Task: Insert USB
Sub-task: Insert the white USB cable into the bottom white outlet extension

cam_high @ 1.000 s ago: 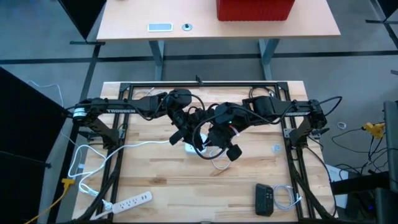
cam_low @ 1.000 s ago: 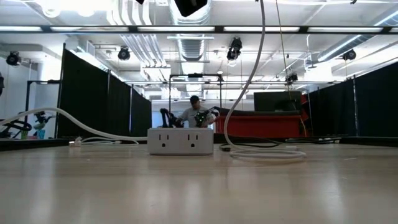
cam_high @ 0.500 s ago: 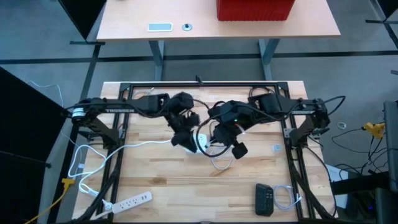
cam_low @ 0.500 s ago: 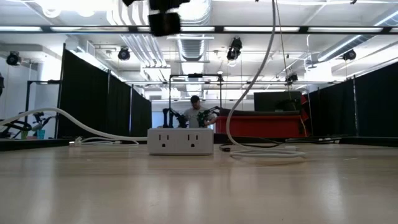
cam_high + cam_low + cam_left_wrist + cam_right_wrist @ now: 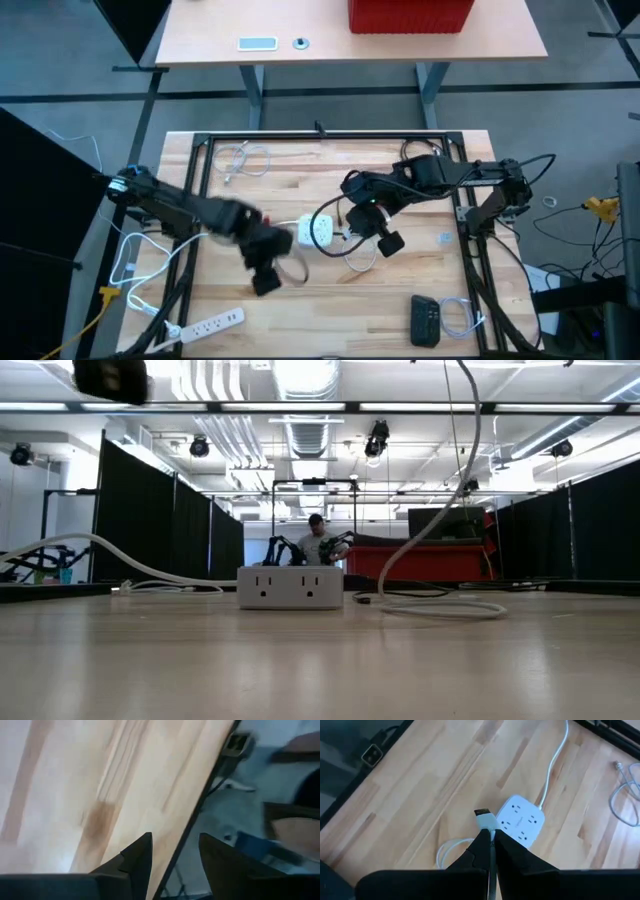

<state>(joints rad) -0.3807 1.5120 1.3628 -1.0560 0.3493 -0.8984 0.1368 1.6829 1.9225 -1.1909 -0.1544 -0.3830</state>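
Observation:
A white power cube stands on the wooden table's middle, its outlets also showing in the low view and the right wrist view. My right gripper hovers just to the cube's right, shut on a white USB plug. The plug's white cable hangs down and loops on the table. My left gripper is open with nothing between its fingers, over the table's near left part. My right gripper pinches the plug's white body between its two fingers. The metal tip sticks out past the fingertips toward the cube. The fingers slant down from above. The plug is lifted clear of the table, and its cable hangs slack below.
A white power strip lies at the near left corner. A black device with a coiled white cable lies near right. Another loose cable lies far left. A black metal frame borders the table.
My left arm has swung away from the power cube toward the table's near left edge. My right gripper has drifted slightly toward the right edge with the plug, and the hanging cable has shifted with it. The cube has stayed put.

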